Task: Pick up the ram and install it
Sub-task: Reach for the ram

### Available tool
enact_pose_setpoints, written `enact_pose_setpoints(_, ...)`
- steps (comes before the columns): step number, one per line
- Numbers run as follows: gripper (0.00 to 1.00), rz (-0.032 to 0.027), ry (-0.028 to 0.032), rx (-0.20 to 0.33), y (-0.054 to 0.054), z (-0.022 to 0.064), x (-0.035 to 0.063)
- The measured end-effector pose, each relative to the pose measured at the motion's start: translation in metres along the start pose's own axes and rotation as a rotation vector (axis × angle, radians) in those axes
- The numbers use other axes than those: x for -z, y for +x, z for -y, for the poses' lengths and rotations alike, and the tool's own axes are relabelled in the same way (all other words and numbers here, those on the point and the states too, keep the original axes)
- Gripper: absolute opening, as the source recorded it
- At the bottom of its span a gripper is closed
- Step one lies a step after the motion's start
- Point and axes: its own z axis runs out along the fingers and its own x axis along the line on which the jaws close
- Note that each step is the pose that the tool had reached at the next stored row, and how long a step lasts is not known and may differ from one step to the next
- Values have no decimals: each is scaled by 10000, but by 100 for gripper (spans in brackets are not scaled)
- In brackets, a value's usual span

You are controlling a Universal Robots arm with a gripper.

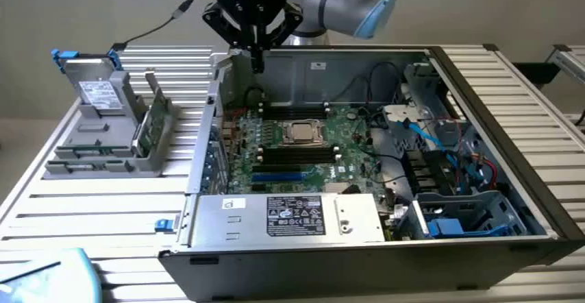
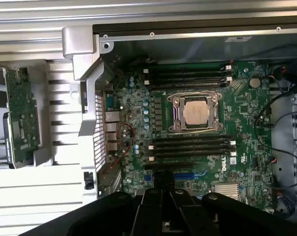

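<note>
The ram (image 1: pixel 146 123) is a slim green stick standing on edge in a grey holder (image 1: pixel 105 142) on the exterior view's left, outside the computer case. In the wrist view the ram (image 2: pixel 20 123) lies apart from the motherboard (image 2: pixel 242 98). My gripper (image 1: pixel 259 59) hangs over the back left corner of the open case, above the motherboard (image 1: pixel 352 128). Its fingers (image 2: pixel 164 184) are drawn together with nothing between them. Black memory slots (image 2: pixel 190 145) run on both sides of the processor (image 2: pixel 195 112).
The case walls (image 1: pixel 219 77) enclose the board. A power supply (image 1: pixel 288 217) sits at the front, with cables and a drive cage (image 1: pixel 457 207) on the exterior view's right. The slatted table (image 1: pixel 92 207) surrounds the case.
</note>
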Motion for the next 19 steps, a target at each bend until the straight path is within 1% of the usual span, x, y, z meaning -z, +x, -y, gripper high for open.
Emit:
enact_pose_setpoints(13, 10, 1, -2, -1, 6, 0, 0)
enact_pose_setpoints(16, 10, 0, -1, 0, 41, 3, 1)
enact_pose_setpoints(19, 10, 0, -2, -1, 100, 7, 2)
